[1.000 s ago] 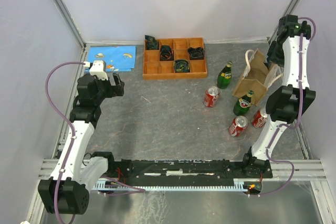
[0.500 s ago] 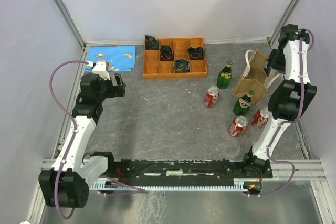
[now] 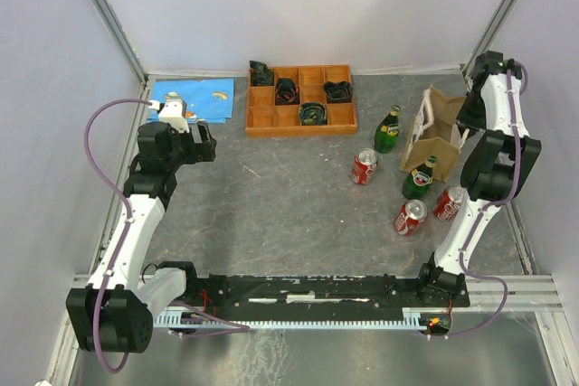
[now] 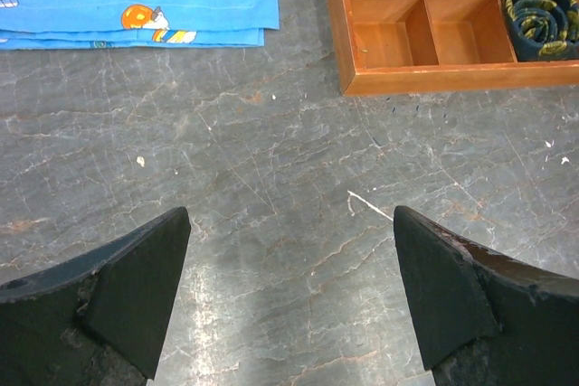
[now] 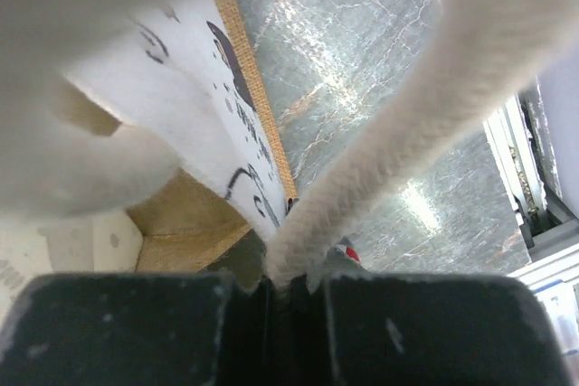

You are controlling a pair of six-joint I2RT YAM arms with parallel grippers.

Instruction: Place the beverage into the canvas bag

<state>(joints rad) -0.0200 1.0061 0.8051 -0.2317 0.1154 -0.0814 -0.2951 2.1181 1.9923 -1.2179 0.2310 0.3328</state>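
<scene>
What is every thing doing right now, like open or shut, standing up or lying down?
canvas bag: mouth open, held by one handle
right gripper: shut on the bag's rope handle
left gripper: open, empty
green bottles: both upright, outside the bag
red cans: all upright, outside the bag
orange tray: some compartments filled, some empty
blue cloth: lying flat
</scene>
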